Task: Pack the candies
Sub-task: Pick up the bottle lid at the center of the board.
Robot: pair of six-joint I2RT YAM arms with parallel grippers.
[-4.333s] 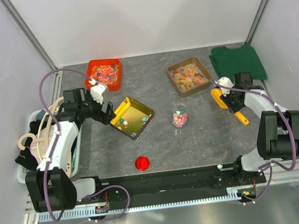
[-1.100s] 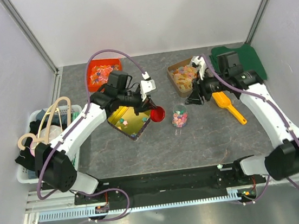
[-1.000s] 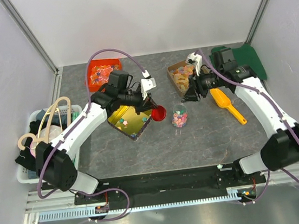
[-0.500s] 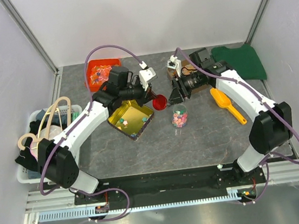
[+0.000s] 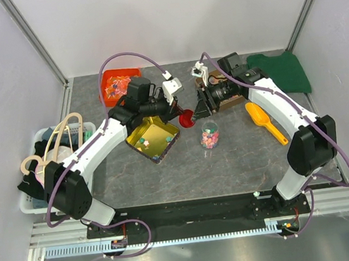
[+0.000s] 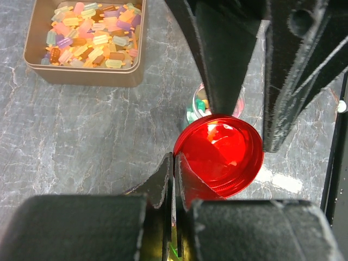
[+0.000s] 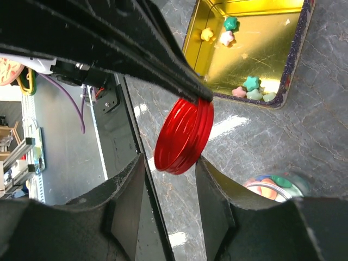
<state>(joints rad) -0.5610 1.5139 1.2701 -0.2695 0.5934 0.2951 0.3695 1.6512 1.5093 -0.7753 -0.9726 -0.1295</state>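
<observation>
**Item: lid handover, mid-air.**

- Left claw (image 6: pixel 174 169): closed, pinching the red screw lid (image 6: pixel 220 155) by a thin bite of its rim.
- Right claw (image 7: pixel 169 159): part open and holding nothing. It faces the left claw, with one jaw on each side of the lid. A gap shows on at least one side.
- Candies (image 5: pixel 209 141): mixed-colour pieces in the clear jar (image 5: pixel 209 132), which stands uncapped below and just beside the two claws. A few star sweets (image 7: pixel 251 83) lie in the gold tin (image 7: pixel 244 60), below the left claw.

**Hazards (judged).**
- The rim pinch is shallow, so the lid may pivot or slip when the right jaws press on it.
- If the left claw lets go before the right has hold, the lid would drop. It could strike the open jar and scatter the candies.
- The fingers of the two claws are close together and could clash.

**Change since the earliest frame.**
- The lid then lay on the table (image 5: pixel 242 160) towards the arm bases.
- The left claw was at the gold tin and the right claw by the yellow scoop (image 5: pixel 263 118), well apart.
- Both claws now meet over the jar.
</observation>
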